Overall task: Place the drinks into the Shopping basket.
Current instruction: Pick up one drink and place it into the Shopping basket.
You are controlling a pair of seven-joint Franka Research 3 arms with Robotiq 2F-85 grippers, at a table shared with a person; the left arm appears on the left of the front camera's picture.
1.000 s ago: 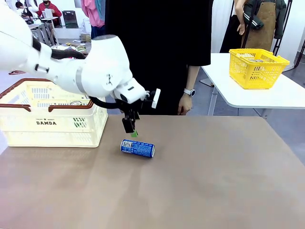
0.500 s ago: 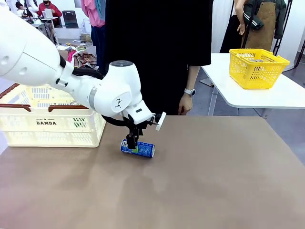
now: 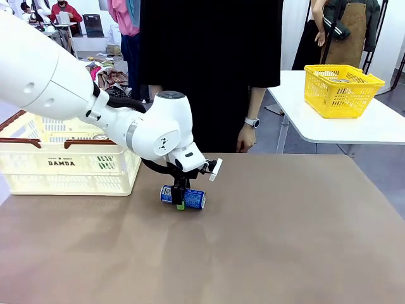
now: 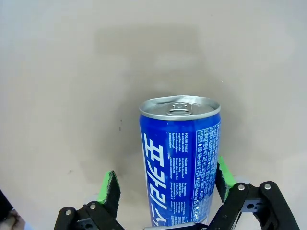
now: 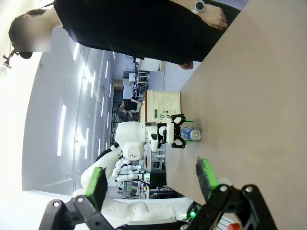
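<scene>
Toward the table's (image 3: 285, 240) right edge, right gripper (image 5: 152, 184) with green pads (image 5: 98, 184) spread wide, nothing between them.

Left of the brown surface's middle, blue can (image 3: 192, 198) with white print lying on its side, long axis roughly along the near edge. Silver tab end facing away in the left wrist view. Left gripper (image 3: 180, 202) down over the can, a little left of its middle, fingers straddling it and released. One green pad (image 4: 109, 189) clear of the can's wall with bare table between. The other pad (image 4: 223, 173) just beside or touching the opposite wall, impossible to tell which.

Farther back, at the far left corner, cream-white Shopping basket (image 3: 63, 176) with brown rim and handles, "DAMDA" on its near wall, well apart from the blue can. Inside it, by the right wall, a silver round end and a patch of green behind the vents, probably the green can (image 3: 100, 136); too small for certainty.

Beyond the far edge, person in black (image 3: 209, 63) standing, hand (image 3: 244, 140) hanging just past that edge, watch (image 3: 252, 122) on the wrist. Farthest right, yellow mesh basket (image 3: 342, 92) on a separate white table (image 3: 380, 126).
</scene>
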